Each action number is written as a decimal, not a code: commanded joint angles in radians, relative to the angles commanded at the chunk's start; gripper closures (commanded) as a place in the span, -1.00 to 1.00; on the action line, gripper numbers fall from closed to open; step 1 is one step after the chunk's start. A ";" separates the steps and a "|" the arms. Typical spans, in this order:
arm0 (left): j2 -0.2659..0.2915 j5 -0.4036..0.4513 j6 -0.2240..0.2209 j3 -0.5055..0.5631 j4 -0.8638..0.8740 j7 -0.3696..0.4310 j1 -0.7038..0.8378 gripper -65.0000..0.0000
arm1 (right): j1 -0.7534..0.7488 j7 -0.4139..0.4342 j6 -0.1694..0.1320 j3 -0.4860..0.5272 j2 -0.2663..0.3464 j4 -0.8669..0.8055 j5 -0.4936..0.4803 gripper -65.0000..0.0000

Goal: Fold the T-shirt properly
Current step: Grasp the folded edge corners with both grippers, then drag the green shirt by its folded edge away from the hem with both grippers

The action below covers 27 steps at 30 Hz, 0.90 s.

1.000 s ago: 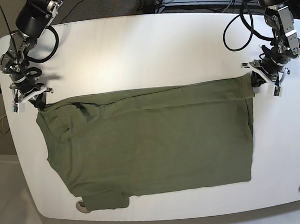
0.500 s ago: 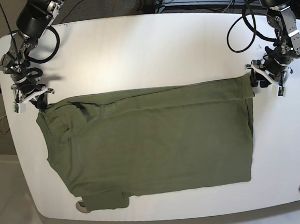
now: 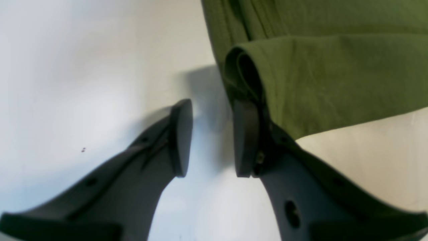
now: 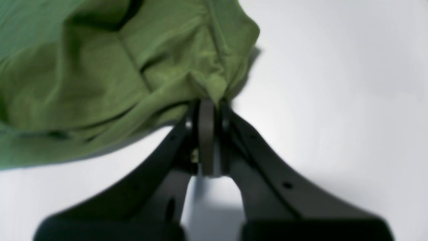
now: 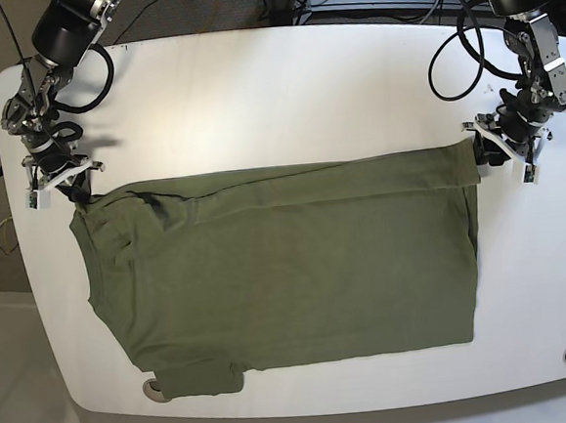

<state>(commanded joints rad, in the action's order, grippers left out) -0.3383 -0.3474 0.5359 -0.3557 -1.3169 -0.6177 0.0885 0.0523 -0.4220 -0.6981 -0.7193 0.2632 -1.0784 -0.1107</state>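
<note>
The T-shirt (image 5: pixel 287 265) is plain olive green and lies flat across the middle of the white table (image 5: pixel 283 84) in the base view, its upper part folded down so a doubled band runs along the top, with the hem side at the right and a short sleeve reaching almost to the table's lower edge at lower left. The cloth is mostly smooth, with a few creases near the upper left corner. In the base view the right gripper (image 5: pixel 63 182) sits at that upper left corner of the cloth and the left gripper (image 5: pixel 499 148) at the upper right corner, but its finger gap is too small to read there. The right wrist view fills that in: the right gripper (image 4: pixel 210 110) has its fingers pressed together on a bunched point of the T-shirt (image 4: pixel 100 73), the cloth puckering into the pinch. The left wrist view shows the left gripper (image 3: pixel 212 137) spread, bare table showing between the fingers, one finger (image 3: pixel 245 137) lying against the rolled fold of the T-shirt (image 3: pixel 334 73), the other out on the table. Broad bare table lies above the shirt and to its right; the left and lower edges are close to the cloth.
</note>
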 joint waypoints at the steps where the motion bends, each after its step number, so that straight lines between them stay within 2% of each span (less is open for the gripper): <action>1: 0.000 0.001 0.001 0.001 0.001 0.003 0.002 0.17 | -0.003 0.002 0.000 0.000 -0.001 -0.002 0.001 1.00; 3: 0.001 0.004 0.003 0.001 0.002 0.010 0.005 0.05 | -0.010 0.007 0.000 0.001 -0.001 -0.004 0.005 1.00; 5: 0.008 0.003 -0.002 -0.006 -0.008 0.024 0.005 -0.16 | -0.005 0.009 0.000 -0.004 -0.003 -0.001 0.005 1.00; 7: 0.009 0.005 -0.006 -0.007 -0.007 0.026 0.005 -0.20 | -0.006 0.007 0.000 -0.006 -0.002 -0.002 0.003 1.00; 15: 0.027 -0.001 -0.015 -0.011 -0.018 0.019 0.003 -0.19 | 0.006 0.001 0.000 -0.008 0.002 0.000 -0.012 1.00; 27: 0.038 -0.068 -0.007 -0.008 -0.023 0.023 0.004 -0.18 | 0.019 0.007 0.000 -0.013 0.004 0.007 -0.019 1.00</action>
<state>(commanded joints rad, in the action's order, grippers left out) -0.3006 -0.4158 0.5290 -0.3635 -1.3397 -0.5951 0.0930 0.0711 -0.4151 -0.6981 -0.7322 0.2676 -1.0715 -0.1296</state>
